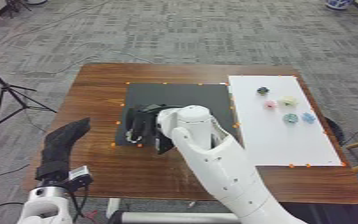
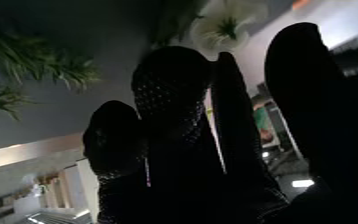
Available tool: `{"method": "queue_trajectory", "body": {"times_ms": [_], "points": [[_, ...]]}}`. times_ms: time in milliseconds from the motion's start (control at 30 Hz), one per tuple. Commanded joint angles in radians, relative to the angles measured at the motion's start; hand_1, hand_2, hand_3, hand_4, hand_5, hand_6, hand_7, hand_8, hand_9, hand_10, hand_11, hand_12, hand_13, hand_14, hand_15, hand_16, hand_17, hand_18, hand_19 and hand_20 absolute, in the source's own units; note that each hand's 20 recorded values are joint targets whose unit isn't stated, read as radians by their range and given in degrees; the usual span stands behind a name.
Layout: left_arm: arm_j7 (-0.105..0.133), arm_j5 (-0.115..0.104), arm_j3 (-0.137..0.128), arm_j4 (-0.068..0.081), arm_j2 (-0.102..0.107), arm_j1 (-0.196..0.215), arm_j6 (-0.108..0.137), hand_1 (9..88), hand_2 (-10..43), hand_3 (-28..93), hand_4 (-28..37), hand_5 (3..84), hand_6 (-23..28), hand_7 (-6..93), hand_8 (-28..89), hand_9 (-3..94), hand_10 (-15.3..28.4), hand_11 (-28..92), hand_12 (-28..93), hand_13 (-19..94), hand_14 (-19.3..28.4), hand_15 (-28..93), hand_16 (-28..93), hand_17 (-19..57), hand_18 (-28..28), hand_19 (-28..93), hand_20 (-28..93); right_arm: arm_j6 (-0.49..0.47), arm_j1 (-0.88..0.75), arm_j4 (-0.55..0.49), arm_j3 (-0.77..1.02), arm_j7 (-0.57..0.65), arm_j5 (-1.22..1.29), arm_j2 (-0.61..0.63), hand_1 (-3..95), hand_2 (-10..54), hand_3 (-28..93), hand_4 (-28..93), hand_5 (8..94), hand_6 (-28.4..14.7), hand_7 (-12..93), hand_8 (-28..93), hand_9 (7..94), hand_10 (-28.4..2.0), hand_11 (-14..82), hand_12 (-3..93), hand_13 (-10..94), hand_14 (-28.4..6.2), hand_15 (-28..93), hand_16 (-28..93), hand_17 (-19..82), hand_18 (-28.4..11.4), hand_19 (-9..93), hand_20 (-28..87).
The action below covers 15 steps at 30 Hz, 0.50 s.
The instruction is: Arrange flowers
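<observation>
Nearest, the black-fabric-gloved right hand sits around nine to ten o'clock from the centre of the brown wooden table, over the dark rectangular mat. Its fingers are extended and the thumb stands apart — released, grasping nothing. Seen from the wrist, a white-petalled flower with a green centre lies just beyond the fingertips, and spiky green sprigs stand off to the fingers' side. The black-gloved left hand is by the table's edge, between eight and nine o'clock, fingers relaxed and empty. Farther out, on the white rectangular sheet, small flowers run from one o'clock to half past two — dark bluish, pink, cream, green and pale blue. A black tripod stands on the grey carpet, between nine and ten.
</observation>
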Motion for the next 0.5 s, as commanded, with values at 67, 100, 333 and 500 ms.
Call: {"method": "queue_trajectory", "body": {"times_ms": [67, 100, 333, 500], "points": [[-0.008, 0.009, -0.004, -0.005, -0.005, 0.014, -0.026, 24.1, 1.3, 68, -28.3, 53.7, -1.4, 16.6, -11, 49.4, 14.2, 19, 9, 38, 15.2, 15, -2, 4.3, 10.6, 10, 14, 0.032, 0.074, -0.074, -0.033, 0.083, 0.091, 0.042, 42.1, -9.5, 66, -14, 50.7, 1.6, 16, -7, 62.0, -16.0, 8.7, 18.4, 87, -4.6, 52, 34, 58, -13.3, 93, 43], [-0.009, 0.009, -0.004, -0.005, -0.005, 0.014, -0.026, 24.1, 1.3, 67, -28.3, 53.7, -1.5, 16.7, -10, 49.3, 14.2, 19, 9, 38, 15.2, 15, -2, 4.3, 10.5, 10, 14, 0.027, 0.078, -0.075, -0.035, 0.086, 0.096, 0.042, 41.8, -9.5, 66, -14, 50.3, 1.8, 15, -7, 61.9, -16.3, 8.7, 18.3, 87, -4.6, 52, 34, 58, -13.4, 93, 43], [-0.005, 0.007, -0.011, -0.007, 0.0, 0.019, -0.032, 24.2, 1.1, 68, -28.3, 54.0, -1.8, 16.8, -11, 49.4, 14.2, 19, 9, 37, 15.2, 15, -2, 4.3, 10.6, 10, 14, 0.01, 0.059, -0.095, -0.013, 0.065, 0.113, 0.054, 39.0, -9.5, 65, -14, 47.2, 2.4, 13, -6, 59.9, -17.7, 8.3, 18.1, 86, -5.4, 52, 34, 58, -13.6, 93, 44], [-0.002, 0.002, -0.012, -0.004, 0.002, 0.017, -0.035, 24.2, 1.0, 68, -28.3, 54.0, -1.8, 16.9, -11, 49.4, 14.2, 19, 9, 37, 15.1, 14, -2, 4.3, 10.6, 10, 14, 0.093, 0.047, -0.087, -0.031, 0.065, 0.186, 0.068, 38.0, -9.5, 63, -14, 56.3, 1.0, 13, -7, 65.9, -13.3, 9.4, 17.5, 89, -5.0, 49, 33, 58, -14.4, 93, 43]]}}
